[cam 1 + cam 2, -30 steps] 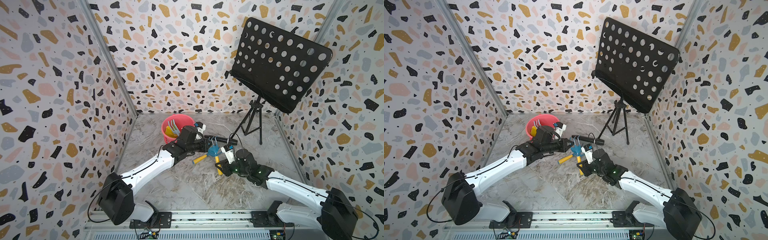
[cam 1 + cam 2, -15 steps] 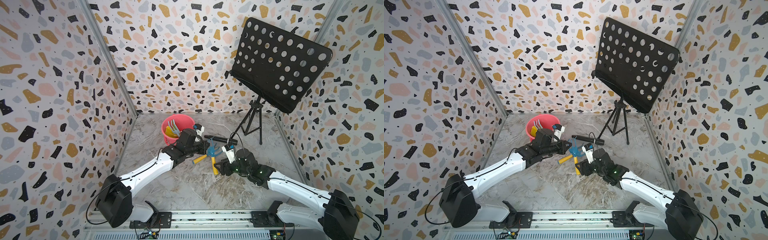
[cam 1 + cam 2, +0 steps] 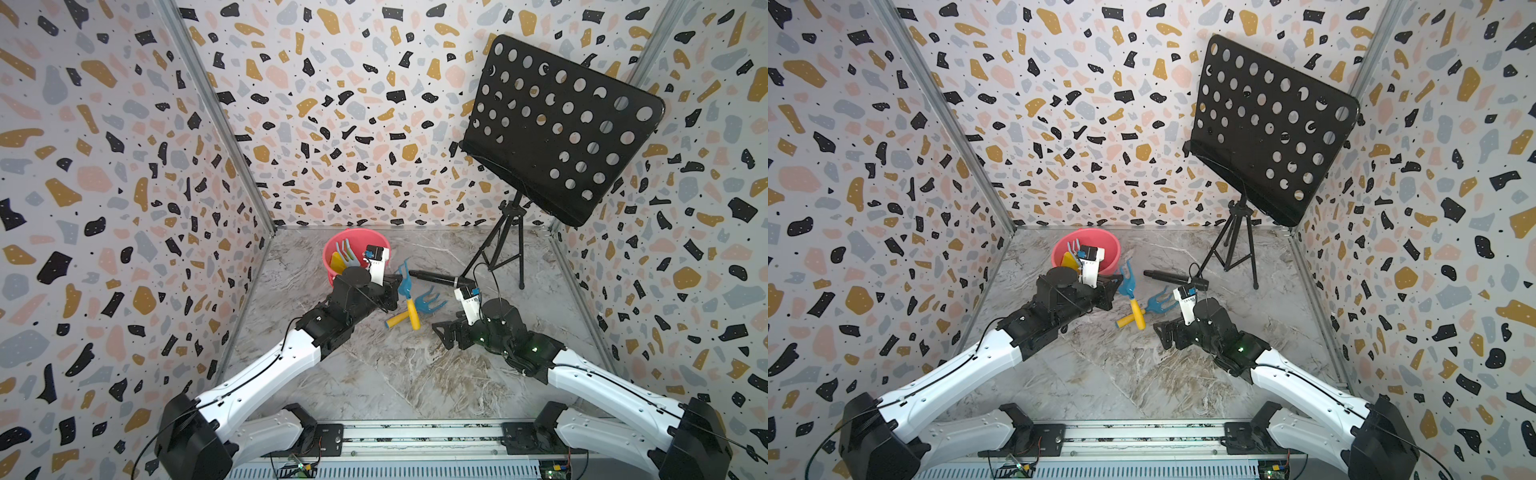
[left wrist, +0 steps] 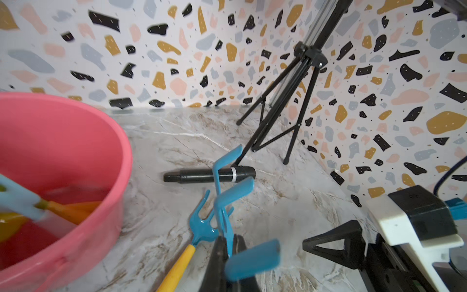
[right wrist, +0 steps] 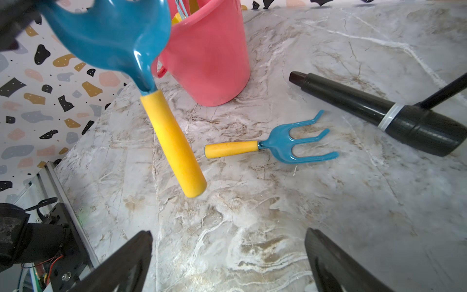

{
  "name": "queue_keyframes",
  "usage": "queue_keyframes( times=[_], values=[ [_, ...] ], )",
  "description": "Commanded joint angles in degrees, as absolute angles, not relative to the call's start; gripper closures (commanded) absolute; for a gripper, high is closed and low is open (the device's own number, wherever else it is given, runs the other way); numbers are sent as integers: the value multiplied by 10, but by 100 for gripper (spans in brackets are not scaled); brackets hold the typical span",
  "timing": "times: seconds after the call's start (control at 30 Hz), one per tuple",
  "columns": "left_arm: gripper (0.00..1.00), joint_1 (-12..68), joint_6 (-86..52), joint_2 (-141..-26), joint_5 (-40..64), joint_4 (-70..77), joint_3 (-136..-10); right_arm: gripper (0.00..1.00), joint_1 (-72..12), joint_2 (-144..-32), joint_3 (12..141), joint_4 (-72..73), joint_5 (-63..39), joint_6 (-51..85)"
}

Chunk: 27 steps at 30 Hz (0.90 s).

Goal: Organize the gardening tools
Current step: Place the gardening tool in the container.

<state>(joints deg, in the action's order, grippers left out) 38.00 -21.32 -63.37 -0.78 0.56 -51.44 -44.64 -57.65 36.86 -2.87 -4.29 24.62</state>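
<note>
Fork point(image 3: 404, 282), blue-headed, yellow-handled, pinched at its head by left gripper point(image 4: 228, 247), handle slanting down over veined marble floor point(image 3: 395, 374). At four o'clock, just beside: second fork point(image 5: 278, 148), lying flat; farther, right gripper point(image 5: 228, 233), spread wide, empty. At ten: pink bucket point(image 4: 101, 141) with other tools point(image 3: 345, 252). At two: black microphone point(image 3: 432, 277), music stand point(image 3: 557, 124). Terrazzo walls point(image 3: 353, 124) around.

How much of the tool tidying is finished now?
Done: a light-blue rake and a yellow shovel stand in the pink bucket. In hand: the left gripper holds one blue fork off the floor. Left: the other blue fork lies on the floor; the right gripper is open and empty.
</note>
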Motion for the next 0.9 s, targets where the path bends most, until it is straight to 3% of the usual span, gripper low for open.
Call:
queue_keyframes(
  times=[0.0,0.37,0.87],
  values=[
    [100,376,-152,-594,-86,61,-511,0,-449,-562,368,-47,-16,251],
    [100,303,-41,-588,-147,133,-572,0,-449,-575,374,-58,-4,261],
    [100,260,63,-736,-145,255,-632,0,-449,-586,389,-72,0,258]
  ],
)
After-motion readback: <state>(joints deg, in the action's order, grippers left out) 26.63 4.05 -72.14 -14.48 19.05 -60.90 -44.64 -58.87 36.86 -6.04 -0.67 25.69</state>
